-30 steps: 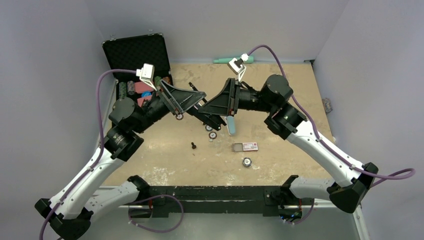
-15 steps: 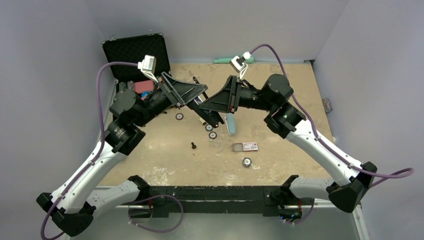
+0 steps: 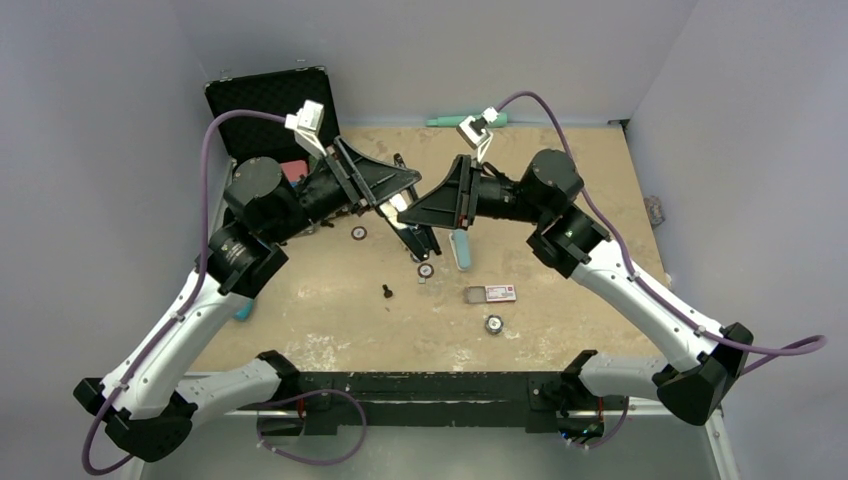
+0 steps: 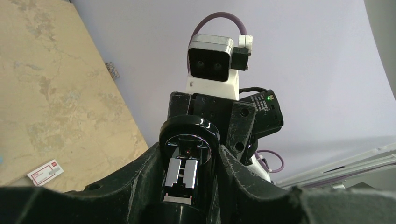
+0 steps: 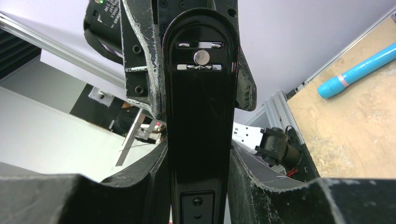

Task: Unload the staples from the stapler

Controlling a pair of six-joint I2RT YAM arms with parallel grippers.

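Several small things lie on the worn tan tabletop (image 3: 330, 330) near its middle. A round black-and-white poker chip (image 3: 493, 324) is at about 5 o'clock from the table's middle, a small flat box with a red-and-white label (image 3: 490, 294) is just behind it, and a little black screw-like piece (image 3: 386, 292) is at 7 o'clock. A bit farther, a tiny silvery-grey metal staple strip (image 3: 420, 281) lies flat on the table, just beside a second chip (image 3: 426, 270) at its 1 o'clock; it is too small to see more. Above this place the long glossy black stapler (image 3: 422, 238) hangs in the air between both arms. The left gripper (image 4: 190, 156) presses its fingers on both sides of one end of the stapler, where a silvery metal plate (image 4: 183, 173) shows. The right gripper (image 5: 198, 154) is clamped on the stapler's black body from the other end. A light-blue bar (image 3: 462, 250) lies at 3 o'clock from the stapler. Farthest, an open black case (image 3: 265, 105) stands at 11 o'clock and a teal pen (image 3: 450, 121) lies at 12 o'clock by the wall.
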